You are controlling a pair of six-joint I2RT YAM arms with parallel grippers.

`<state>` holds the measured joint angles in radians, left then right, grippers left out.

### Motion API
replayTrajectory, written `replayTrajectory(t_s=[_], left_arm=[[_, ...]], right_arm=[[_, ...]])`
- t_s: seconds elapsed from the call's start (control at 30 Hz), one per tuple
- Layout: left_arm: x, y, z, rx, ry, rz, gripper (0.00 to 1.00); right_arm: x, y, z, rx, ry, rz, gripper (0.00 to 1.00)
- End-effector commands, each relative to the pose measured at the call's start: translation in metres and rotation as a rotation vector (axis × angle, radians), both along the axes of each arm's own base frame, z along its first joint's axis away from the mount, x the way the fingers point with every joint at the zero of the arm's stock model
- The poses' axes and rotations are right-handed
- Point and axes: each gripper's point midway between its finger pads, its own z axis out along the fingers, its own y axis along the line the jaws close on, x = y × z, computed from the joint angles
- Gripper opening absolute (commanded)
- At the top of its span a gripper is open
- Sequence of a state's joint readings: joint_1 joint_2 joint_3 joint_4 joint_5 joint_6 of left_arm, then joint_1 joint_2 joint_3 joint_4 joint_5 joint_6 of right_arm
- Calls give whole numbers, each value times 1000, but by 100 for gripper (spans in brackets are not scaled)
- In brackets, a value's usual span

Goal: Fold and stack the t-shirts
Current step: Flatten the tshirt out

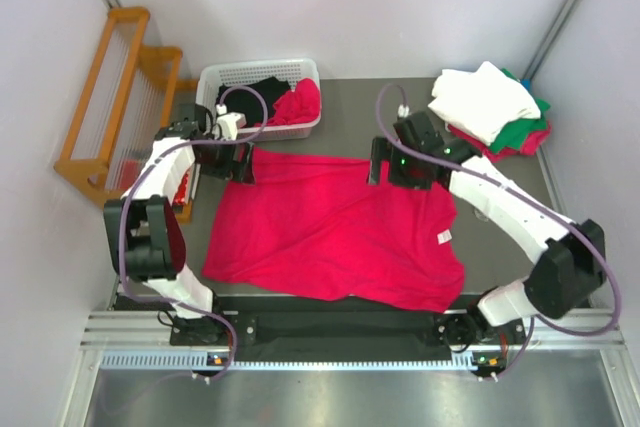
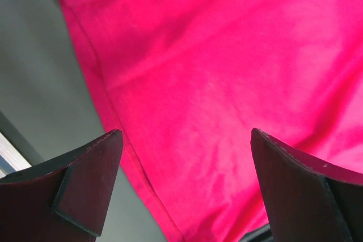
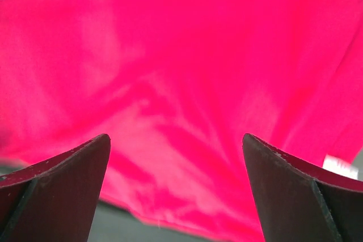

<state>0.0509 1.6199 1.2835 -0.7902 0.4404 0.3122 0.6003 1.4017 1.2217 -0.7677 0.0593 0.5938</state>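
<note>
Grey table (image 1: 340,112): rumpled soft crimson t-shirt (image 1: 340,232); left hand (image 1: 241,161), right hand (image 1: 385,163) wide.

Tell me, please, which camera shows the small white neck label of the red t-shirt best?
The top external view: the label lies on the red t-shirt. The right wrist view catches only a white sliver. The left wrist view shows none.

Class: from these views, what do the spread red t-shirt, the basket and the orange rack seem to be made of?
Red t-shirt: soft matte knit, probably cotton; it creases and has a stitched hem. Basket: white plastic, judging by its moulded lattice. Orange rack: painted or coated frame, material unclear.
</note>
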Motion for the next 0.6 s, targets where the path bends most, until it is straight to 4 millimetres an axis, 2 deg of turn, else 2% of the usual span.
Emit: replayTrajectory(t_s=[0.0,0.03,0.17,0.3,0.43,0.57], left_arm=[[41,11,-4,29,-35,90,98],[46,11,-6,27,-34,99,98],[73,14,-12,30,-38,117,98],[94,19,-17,43,-46,124,98],[118,17,-22,27,-63,132,98],[133,17,-31,13,-58,143,97]], right_arm=[[66,-15,14,9,-105,-87,100],[78,-27,13,16,-113,-130,100],[115,-45,13,13,-160,-196,100],[150,-54,17,-9,-190,-221,100],[177,-61,18,2,-209,-247,99],[192,-65,11,-1,-208,-255,100]])
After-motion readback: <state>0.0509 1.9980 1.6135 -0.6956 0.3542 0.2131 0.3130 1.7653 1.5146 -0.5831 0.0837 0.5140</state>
